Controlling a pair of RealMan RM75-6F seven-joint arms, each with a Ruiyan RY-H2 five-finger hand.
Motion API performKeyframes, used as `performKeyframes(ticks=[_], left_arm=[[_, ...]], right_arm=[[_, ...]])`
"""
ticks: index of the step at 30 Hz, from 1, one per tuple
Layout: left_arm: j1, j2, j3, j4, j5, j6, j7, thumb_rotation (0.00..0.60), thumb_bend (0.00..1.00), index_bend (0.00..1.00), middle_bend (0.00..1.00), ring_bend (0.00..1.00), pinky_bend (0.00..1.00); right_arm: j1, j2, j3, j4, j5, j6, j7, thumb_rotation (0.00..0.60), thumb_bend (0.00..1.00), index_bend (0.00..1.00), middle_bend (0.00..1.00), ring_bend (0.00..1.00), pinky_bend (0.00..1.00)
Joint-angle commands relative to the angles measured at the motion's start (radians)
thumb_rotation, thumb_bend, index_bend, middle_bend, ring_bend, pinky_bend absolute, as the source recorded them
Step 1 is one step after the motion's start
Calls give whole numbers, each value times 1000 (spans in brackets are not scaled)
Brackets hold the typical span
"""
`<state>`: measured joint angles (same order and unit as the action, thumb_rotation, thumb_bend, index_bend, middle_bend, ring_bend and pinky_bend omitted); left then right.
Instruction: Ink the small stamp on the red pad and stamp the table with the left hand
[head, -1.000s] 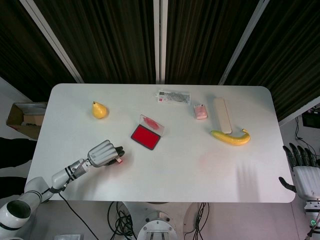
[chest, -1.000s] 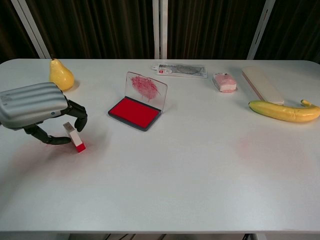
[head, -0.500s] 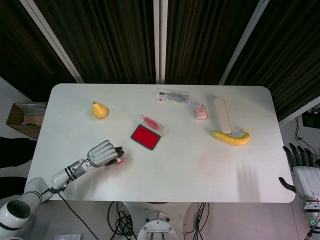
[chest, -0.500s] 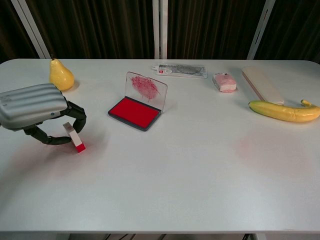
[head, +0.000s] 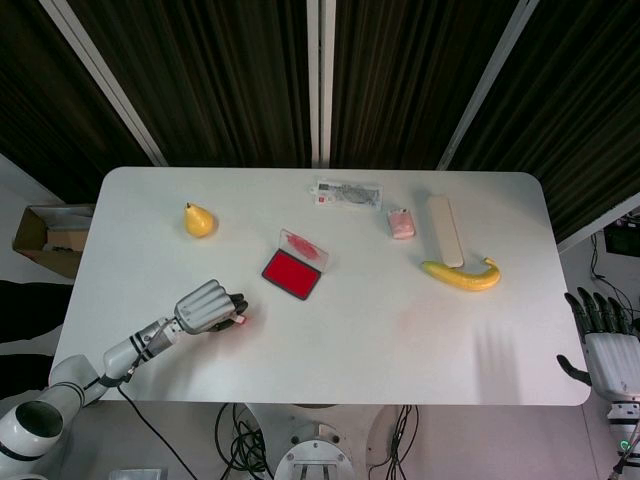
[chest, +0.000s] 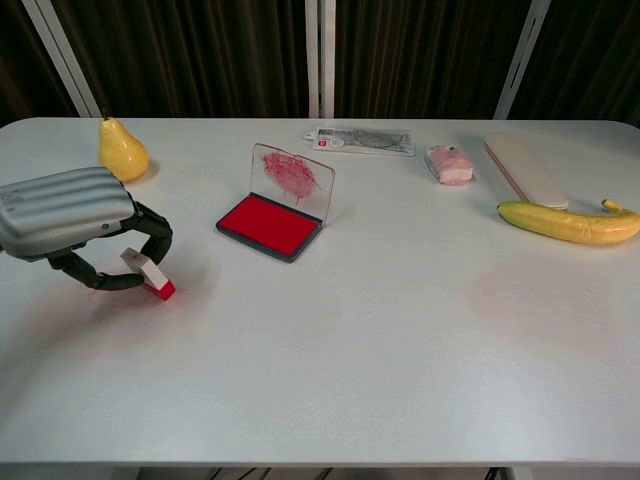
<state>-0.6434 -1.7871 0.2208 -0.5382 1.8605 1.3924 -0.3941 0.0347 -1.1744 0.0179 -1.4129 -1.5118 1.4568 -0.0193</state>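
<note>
The small stamp (chest: 150, 275), white with a red end, leans steeply with its red end on the white table (chest: 380, 360). My left hand (chest: 65, 210) curls over it near the table's left front, and its dark fingertips (chest: 160, 240) and thumb close round the stamp's white end. In the head view the left hand (head: 205, 307) covers most of the stamp (head: 241, 321). The red ink pad (chest: 268, 225) lies open to the right of the hand, its clear lid stained red. My right hand (head: 600, 340) hangs off the table's right front corner, fingers spread, holding nothing.
A pear (chest: 122, 150) sits behind the left hand. Along the back lie a flat packet (chest: 365, 140), a pink block (chest: 450, 165) and a beige bar (chest: 525, 170). A banana (chest: 565, 222) lies at the right. A cardboard box (head: 50, 238) stands off the left edge.
The stamp has tipped further over within the left hand's fingers, its white end dropping lower. The left hand has barely shifted. The right hand has not moved.
</note>
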Motion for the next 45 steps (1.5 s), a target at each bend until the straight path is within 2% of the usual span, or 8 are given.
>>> performKeyframes(ticks=[1, 6, 10, 17, 23, 28, 36, 45], left_arm=[[0, 3, -7, -11, -12, -3, -20, 600, 363, 582, 575, 949, 1000], [-7, 41, -37, -87, -57, -27, -109, 600, 383, 606, 598, 958, 1000], [-26, 108, -61, -202, -95, -71, -155, 600, 404, 633, 626, 971, 1000], [-77, 189, -113, -379, -149, -165, -127, 600, 416, 660, 653, 998, 1000], [-162, 187, -183, -459, -209, -304, -141, 600, 435, 663, 657, 1000, 1000], [-220, 143, -228, -455, -230, -365, -102, 600, 437, 663, 657, 1000, 1000], [-283, 35, -286, -360, -293, -461, -52, 600, 449, 663, 657, 1000, 1000], [-325, -52, -288, -217, -310, -529, -82, 600, 459, 663, 658, 1000, 1000]], right_arm=[[0, 0, 0, 0, 0, 0, 0, 600, 99, 0, 0, 0, 0], [-1, 2, 1, -2, -1, 3, -1, 600, 100, 0, 0, 0, 0], [0, 4, 0, -4, -2, 2, -3, 600, 100, 0, 0, 0, 0], [1, 1, -2, -5, -6, 2, -6, 600, 100, 0, 0, 0, 0], [-2, 5, -3, -13, -9, 10, -9, 600, 100, 0, 0, 0, 0], [-10, 11, -3, -14, -4, 17, -4, 600, 100, 0, 0, 0, 0], [-14, 21, -1, -13, 1, 20, 8, 600, 101, 0, 0, 0, 0], [-15, 23, 4, -2, 15, 12, 19, 600, 102, 0, 0, 0, 0]])
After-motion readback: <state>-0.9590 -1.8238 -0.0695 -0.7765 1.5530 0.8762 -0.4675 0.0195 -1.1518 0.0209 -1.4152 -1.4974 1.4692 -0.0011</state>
